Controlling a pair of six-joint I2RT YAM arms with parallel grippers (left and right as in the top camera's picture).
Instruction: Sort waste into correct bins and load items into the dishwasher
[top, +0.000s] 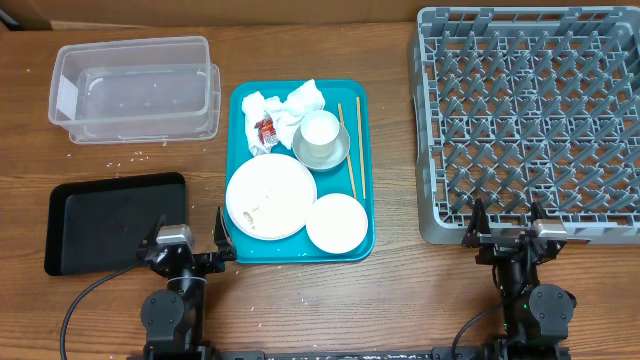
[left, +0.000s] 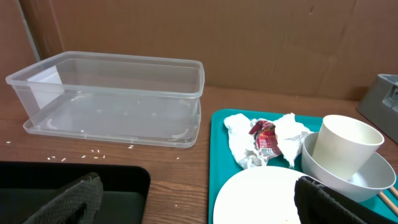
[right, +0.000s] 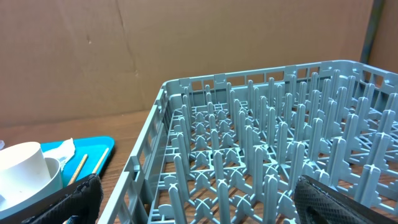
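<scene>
Both sit at the near edge, jaws wide open, nothing held: left gripper (top: 188, 233) between the black tray (top: 110, 225) and the teal tray (top: 240, 150) corner, right gripper (top: 505, 218) just off the dish rack (top: 530, 110) near wall. Plates (top: 270, 195), bowl (top: 338, 155), chopsticks (top: 350, 150), napkins (top: 300, 100) and wrapper (top: 265, 130) all crowd the teal tray; a bare strip of table (top: 395, 150) separates it from the rack.

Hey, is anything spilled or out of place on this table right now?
Yes: loose white rice grains lie scattered on the bare table between the clear tub and the black tray.
</scene>
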